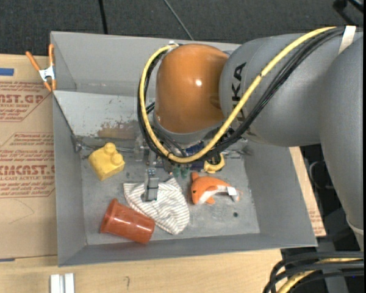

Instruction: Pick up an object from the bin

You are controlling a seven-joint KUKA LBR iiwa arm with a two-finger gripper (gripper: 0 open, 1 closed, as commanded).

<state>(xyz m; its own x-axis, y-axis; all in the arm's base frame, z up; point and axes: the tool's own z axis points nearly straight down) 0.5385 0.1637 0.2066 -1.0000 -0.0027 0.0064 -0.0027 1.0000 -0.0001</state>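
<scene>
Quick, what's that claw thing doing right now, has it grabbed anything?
The gripper: down at the striped cloth; whether it is open, closed or gripping the cloth cannot be told.

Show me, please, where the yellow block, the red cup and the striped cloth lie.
yellow block (pixel 107 162): camera view, middle of its body.
red cup (pixel 127 223): camera view, middle of its side.
striped cloth (pixel 172 211): camera view, its right half.

Big grey KUKA arm (pixel 293 96) comes in from the right and bends downward. Glossy orange dome cover (pixel 192 87) sits on the wrist, with yellow and black cables (pixel 143 97) looped round it. Dark metal pincer (pixel 151 189) hangs below, pointing down.
</scene>
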